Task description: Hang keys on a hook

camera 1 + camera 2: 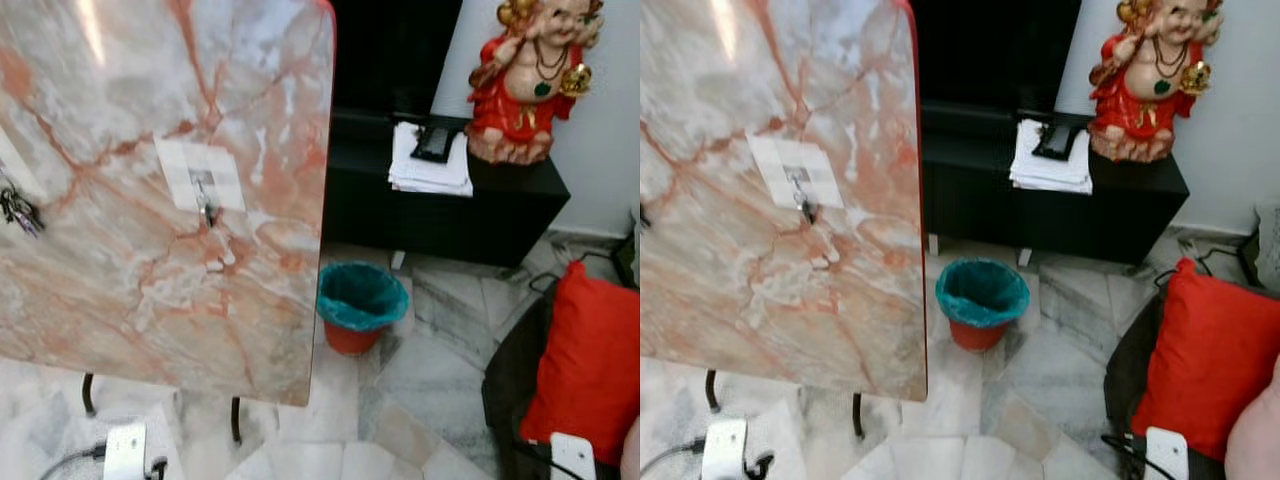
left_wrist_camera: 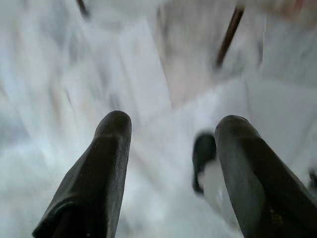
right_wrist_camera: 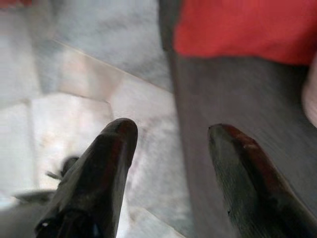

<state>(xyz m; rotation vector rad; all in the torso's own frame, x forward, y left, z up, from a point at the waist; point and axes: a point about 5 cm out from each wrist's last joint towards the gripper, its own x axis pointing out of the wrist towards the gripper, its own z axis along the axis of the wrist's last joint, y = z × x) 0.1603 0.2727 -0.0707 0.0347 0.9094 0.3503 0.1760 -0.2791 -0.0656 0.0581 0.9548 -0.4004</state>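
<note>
Hook: I see a small metal hook [image 1: 207, 210] on a white square adhesive pad [image 1: 199, 174], right of the middle of the pink-veined marble slab [image 1: 120, 290].
Keys: a dark bunch of keys [image 1: 20, 211] hangs at the slab's far left edge.
Left gripper [image 2: 171, 126]: fingers spread, holding nothing, over the pale floor.
Right gripper [image 3: 171, 134]: fingers parted, near the red cushion [image 1: 590, 365].
Right of slab: teal-lined bin [image 1: 360, 303].

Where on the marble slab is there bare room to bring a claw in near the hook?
Bare marble slab lies below and right of the hook, out to the slab's right edge. The left edge is taken: keys hang there. The black cabinet top is crowded with papers and a statue.
</note>
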